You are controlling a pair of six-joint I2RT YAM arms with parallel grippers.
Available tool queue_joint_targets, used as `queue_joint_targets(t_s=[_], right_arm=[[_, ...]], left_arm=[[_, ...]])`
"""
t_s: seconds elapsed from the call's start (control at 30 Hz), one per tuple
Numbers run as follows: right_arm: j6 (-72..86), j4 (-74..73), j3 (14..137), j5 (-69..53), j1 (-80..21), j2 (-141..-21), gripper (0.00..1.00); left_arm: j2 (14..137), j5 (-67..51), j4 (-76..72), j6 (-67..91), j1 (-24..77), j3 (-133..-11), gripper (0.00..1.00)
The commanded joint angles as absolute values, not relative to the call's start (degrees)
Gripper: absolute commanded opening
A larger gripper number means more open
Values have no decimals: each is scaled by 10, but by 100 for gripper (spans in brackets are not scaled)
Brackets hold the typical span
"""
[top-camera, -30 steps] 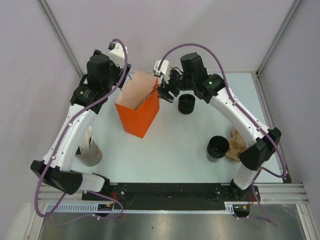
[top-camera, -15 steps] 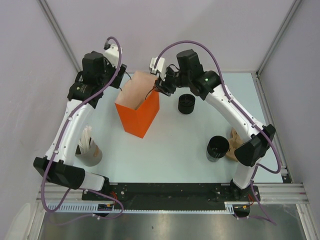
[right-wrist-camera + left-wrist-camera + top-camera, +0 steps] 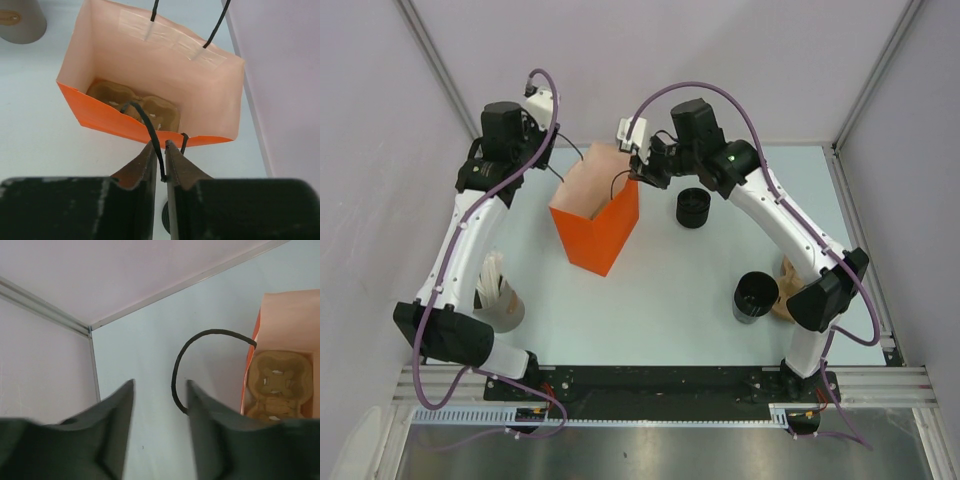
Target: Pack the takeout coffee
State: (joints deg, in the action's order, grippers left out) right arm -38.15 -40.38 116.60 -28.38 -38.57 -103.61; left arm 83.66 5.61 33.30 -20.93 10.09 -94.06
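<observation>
The takeout coffee [image 3: 692, 208], a small black cup with a ridged lid, stands on the table right of the orange paper bag [image 3: 596, 218]. My right gripper [image 3: 159, 146] sits at the bag's right rim, shut on its thin black cord handle [image 3: 150, 131]. Beyond the bag's left side is my left gripper [image 3: 160, 390], partly open and closing, with the bag's other cord handle between its fingers. This handle [image 3: 176, 371] curves down just beside the right finger [image 3: 207, 432]. A brown pulp cup carrier [image 3: 131, 106] lies in the bottom of the bag.
A wider open black cup [image 3: 756, 296] stands at the front right beside a brown pulp carrier [image 3: 792, 284]. A grey cup of white straws [image 3: 498, 300] stands at the front left. Purple walls close in the back and both sides.
My right gripper closed onto the bag's right handle and shifted slightly left. My left arm drew back to the left of the bag and its jaws narrowed.
</observation>
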Motion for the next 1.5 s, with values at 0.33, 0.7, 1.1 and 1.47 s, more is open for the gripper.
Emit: queue_joint_targets(t_s=[0.33,0.7,1.1,1.47], right_arm=[[-381,-430,1198,-300,-401,-1017,0],[-352,-418,1208,-230,-420,-974,0],[-320,-430,1245,-217,-417,-926,0],[-317,-367,947,-218,-431,-846,0]], left_arm=[[843,-21,303,-195,97,-960,0],[825,-84,321,-181,98,-1010,0],[754,-162,264,-144,100,-1015,0],[676,-178,202,-162,118,-747,0]])
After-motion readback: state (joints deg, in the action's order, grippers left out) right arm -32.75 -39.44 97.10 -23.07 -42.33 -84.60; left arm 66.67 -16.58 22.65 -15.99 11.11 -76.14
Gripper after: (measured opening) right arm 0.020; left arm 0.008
